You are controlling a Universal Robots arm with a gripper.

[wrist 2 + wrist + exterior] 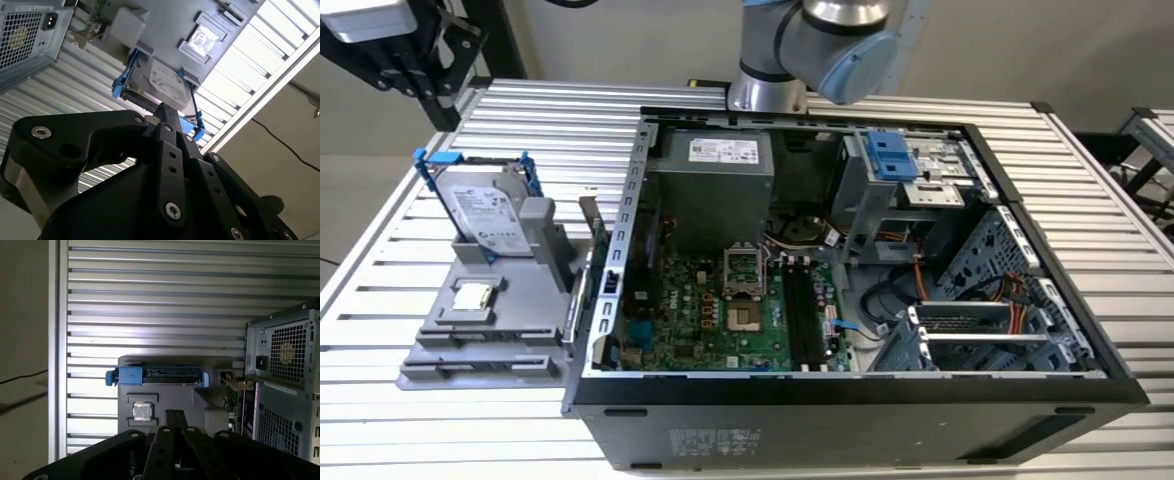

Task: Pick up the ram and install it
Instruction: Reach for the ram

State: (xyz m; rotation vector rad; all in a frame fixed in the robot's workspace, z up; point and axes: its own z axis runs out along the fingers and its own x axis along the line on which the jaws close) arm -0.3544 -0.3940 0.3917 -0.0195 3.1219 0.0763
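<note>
The ram (592, 222) is a thin stick standing on edge in the grey holder (480, 340), in front of the processor chip. In the first wrist view it is hidden behind my gripper. My gripper (175, 415) hangs high above the holder, well clear of the ram. Its black fingers (164, 116) are pressed together, shut with nothing between them. The black memory slots (803, 318) lie on the green motherboard inside the open case.
A grey hard drive with a blue bracket (487, 205) stands upright on the holder, with a small silver processor chip (474, 295) in front of it. The open computer case (854, 390) takes up the middle of the slatted metal table (534, 110). The arm (821, 40) rises behind the case.
</note>
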